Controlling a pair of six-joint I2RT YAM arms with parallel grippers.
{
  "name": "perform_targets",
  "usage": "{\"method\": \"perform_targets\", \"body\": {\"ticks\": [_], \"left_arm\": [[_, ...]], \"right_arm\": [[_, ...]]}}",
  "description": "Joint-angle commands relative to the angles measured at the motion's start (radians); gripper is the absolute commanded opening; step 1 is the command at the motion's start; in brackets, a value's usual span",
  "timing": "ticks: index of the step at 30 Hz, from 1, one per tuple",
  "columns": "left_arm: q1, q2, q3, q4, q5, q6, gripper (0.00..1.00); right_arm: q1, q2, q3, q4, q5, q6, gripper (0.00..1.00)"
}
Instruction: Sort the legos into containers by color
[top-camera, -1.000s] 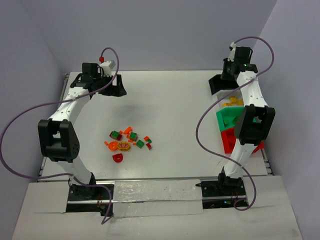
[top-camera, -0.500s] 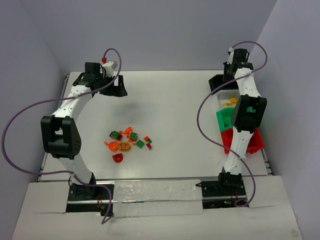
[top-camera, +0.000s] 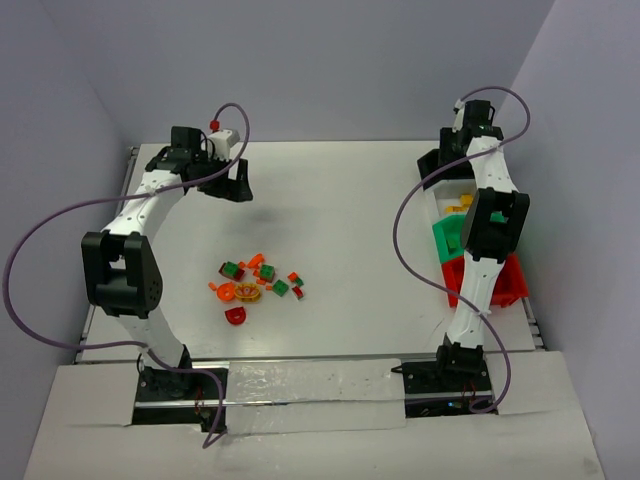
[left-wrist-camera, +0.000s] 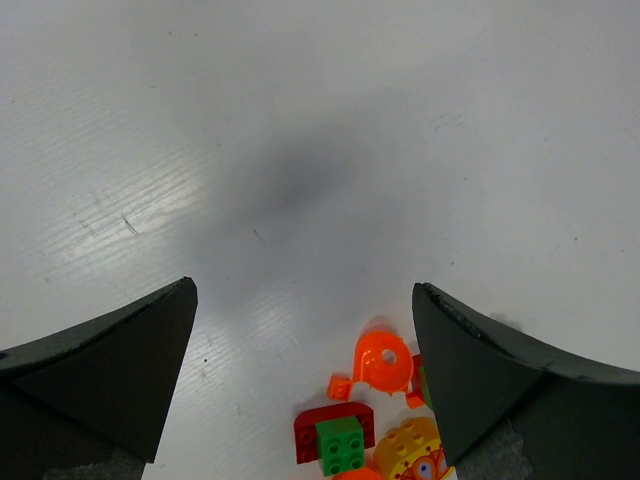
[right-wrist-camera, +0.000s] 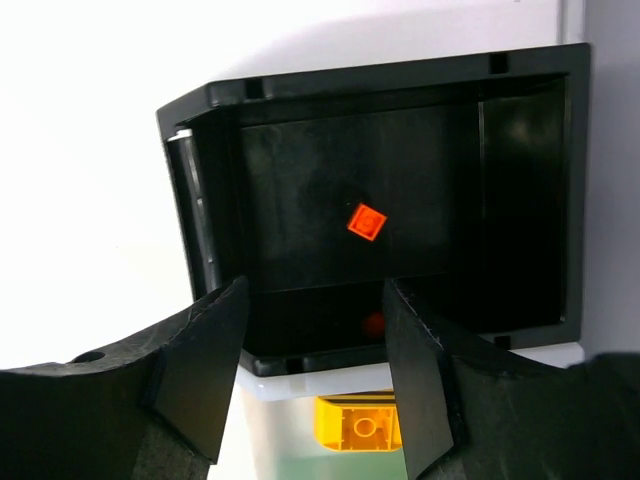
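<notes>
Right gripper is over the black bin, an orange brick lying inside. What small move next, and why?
Probably lift the right gripper clear of the black bin and swing toward the lego pile: its jaws stand apart and empty, the orange brick lies on the bin floor, and loose pieces remain mid-table.

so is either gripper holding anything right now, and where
Nothing is held: the left gripper is open and empty; the right gripper is open above the black bin, an orange lego loose inside.

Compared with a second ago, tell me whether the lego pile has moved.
No. The lego pile lies just as before on the table, clear of its near edge.
</notes>
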Motion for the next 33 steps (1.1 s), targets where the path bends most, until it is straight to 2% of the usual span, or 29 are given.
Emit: {"method": "perform_targets", "body": {"ticks": [1, 4, 9, 14, 20, 24, 27, 33], "left_arm": [[-0.009, -0.043, -0.028, -0.036, 0.068, 0.102, 0.99], [-0.011, -0.061, -0.059, -0.032, 0.083, 0.12, 0.99], [-0.014, -0.096, -0.119, -0.025, 0.129, 0.164, 0.96], [-0.014, -0.132, -0.166, -0.133, 0.162, 0.357, 0.89], [-0.007, -0.286, -0.327, -0.262, 0.203, 0.689, 0.87], [0.0, -0.393, -0.428, -0.407, 0.274, 1.02, 0.87], [0.0, -0.41, -0.469, -0.413, 0.284, 1.103, 0.88], [0.0, -0.366, -0.499, -0.339, 0.268, 1.156, 0.89]], "right_arm": [[0.005, -0.071, 0.03, -0.036, -0.101, -0.023, 0.64], [0.027, -0.144, -0.015, -0.043, -0.193, -0.03, 0.64], [0.182, -0.396, -0.325, 0.018, -0.294, -0.077, 0.64], [0.332, -0.511, -0.529, 0.055, -0.314, -0.102, 0.65], [0.373, -0.52, -0.595, 0.046, -0.348, -0.077, 0.71], [0.383, -0.511, -0.591, 0.042, -0.341, -0.08, 0.78], [0.384, -0.496, -0.565, 0.036, -0.332, -0.077, 0.84], [0.39, -0.48, -0.54, 0.025, -0.314, -0.077, 0.92]]}}
